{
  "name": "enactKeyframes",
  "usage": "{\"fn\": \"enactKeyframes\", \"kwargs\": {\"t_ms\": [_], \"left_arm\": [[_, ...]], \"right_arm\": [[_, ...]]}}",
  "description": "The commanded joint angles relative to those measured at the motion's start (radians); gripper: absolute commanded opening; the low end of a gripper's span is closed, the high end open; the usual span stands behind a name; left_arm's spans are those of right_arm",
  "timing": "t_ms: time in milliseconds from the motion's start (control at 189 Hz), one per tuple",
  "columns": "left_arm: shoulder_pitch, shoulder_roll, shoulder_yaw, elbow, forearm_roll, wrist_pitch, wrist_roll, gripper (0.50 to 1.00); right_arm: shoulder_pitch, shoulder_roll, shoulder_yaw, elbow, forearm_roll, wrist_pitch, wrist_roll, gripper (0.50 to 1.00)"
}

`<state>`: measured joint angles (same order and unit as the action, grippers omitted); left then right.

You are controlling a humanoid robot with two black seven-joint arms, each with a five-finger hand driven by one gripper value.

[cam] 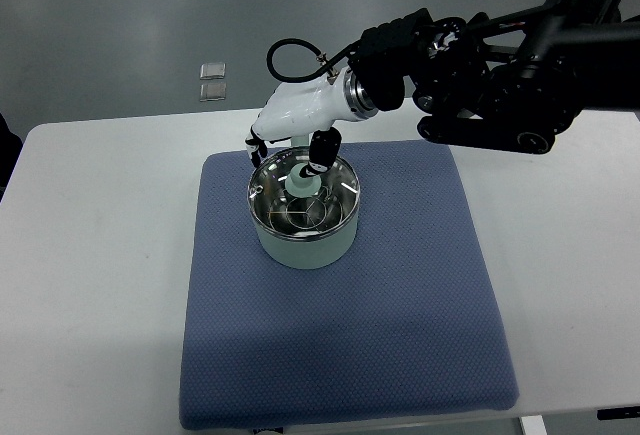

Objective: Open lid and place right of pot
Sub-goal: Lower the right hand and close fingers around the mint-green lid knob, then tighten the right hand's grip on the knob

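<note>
Nearest the camera in the top view, the front edge of a blue mat ran close to the near edge of a white table, and the mat covered the middle of the table. Toward the mat's far half stood a pale green pot, upright, with its glass lid seated on the rim inside a shiny metal ring. At the lid's centre rose a pale green knob. The right hand reached in from the picture's right edge on a black arm, its white shell lying over the pot's far rim. Black-tipped fingers came down onto the knob from the far side, one touching it at its upper right, with another dark fingertip showing at the lid's far left rim. The fingers were partly open, not closed on the knob. Bare mat lay to the right of the pot. A black cable looped above the wrist. Beyond the table, on the grey floor, lay two small clear squares one just behind the other.
</note>
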<state>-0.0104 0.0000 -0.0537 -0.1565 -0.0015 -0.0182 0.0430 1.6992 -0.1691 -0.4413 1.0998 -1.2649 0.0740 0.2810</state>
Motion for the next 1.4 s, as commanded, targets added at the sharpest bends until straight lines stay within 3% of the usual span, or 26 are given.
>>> {"fn": "enactKeyframes", "kwargs": {"t_ms": [0, 556, 990, 1392], "left_arm": [[0.001, 0.0, 0.0, 0.0, 0.0, 0.0, 0.0, 1.0], [0.0, 0.0, 0.0, 0.0, 0.0, 0.0, 0.0, 1.0], [0.0, 0.0, 0.0, 0.0, 0.0, 0.0, 0.0, 1.0], [0.001, 0.0, 0.0, 0.0, 0.0, 0.0, 0.0, 1.0]], "right_arm": [[-0.021, -0.003, -0.001, 0.0, -0.001, -0.01, -0.009, 0.711], [-0.064, -0.02, -0.002, -0.02, -0.002, -0.028, -0.013, 0.709], [-0.084, -0.018, -0.001, -0.035, -0.002, -0.034, -0.014, 0.664], [-0.092, -0.018, 0.001, -0.041, -0.024, -0.034, -0.014, 0.66]]}}
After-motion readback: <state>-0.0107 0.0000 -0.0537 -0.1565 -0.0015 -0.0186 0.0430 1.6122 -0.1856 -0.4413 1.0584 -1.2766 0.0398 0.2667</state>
